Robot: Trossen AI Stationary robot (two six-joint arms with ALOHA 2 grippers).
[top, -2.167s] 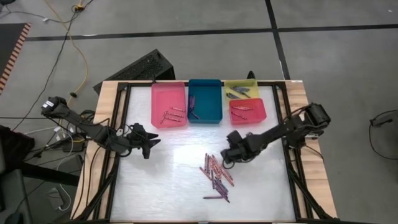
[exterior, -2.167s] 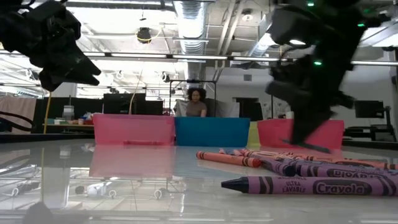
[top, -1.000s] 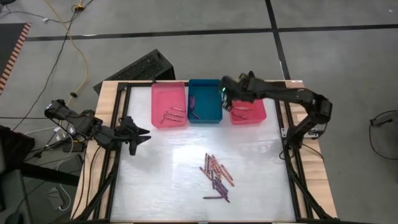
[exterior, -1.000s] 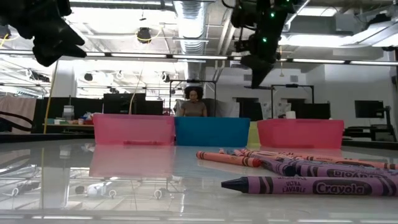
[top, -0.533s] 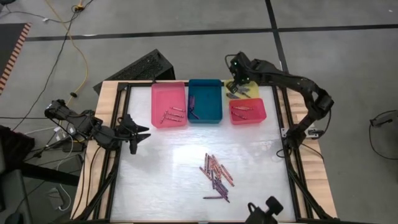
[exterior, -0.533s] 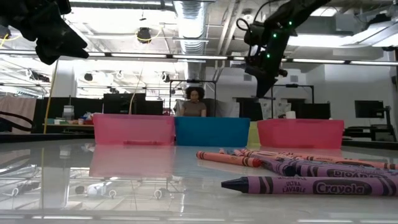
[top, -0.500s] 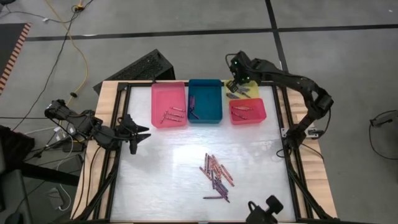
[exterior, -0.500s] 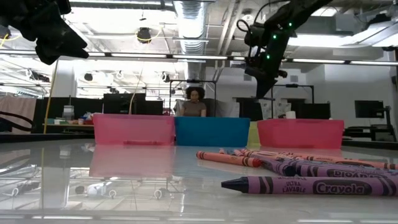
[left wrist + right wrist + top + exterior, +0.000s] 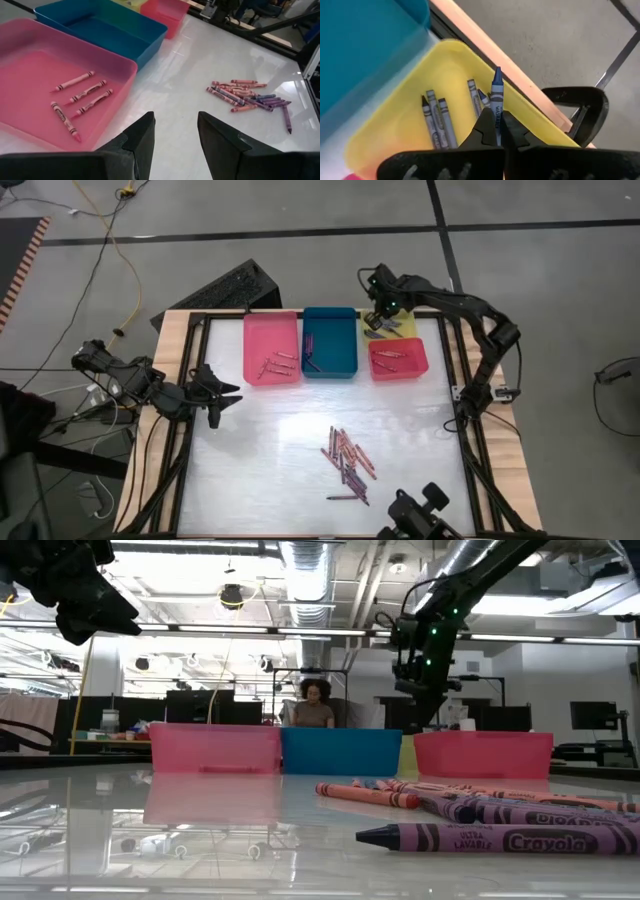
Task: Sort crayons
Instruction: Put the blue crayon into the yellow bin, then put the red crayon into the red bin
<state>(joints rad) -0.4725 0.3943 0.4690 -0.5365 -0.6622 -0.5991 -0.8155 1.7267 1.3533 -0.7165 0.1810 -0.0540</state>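
Crayon (image 9: 496, 107) in right jaws, seemingly blue-grey, yellow tray (image 9: 395, 135)

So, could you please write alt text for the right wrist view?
The right pincer, shut on a blue-grey crayon, holds it above the yellow tray, where several grey crayons lie. A teal tray sits beside it.

Desk (image 9: 270, 450) bearing four trays (image 9: 272, 347) beneath the right tool (image 9: 378, 317), and loose crayons (image 9: 348, 458) well apart from it.
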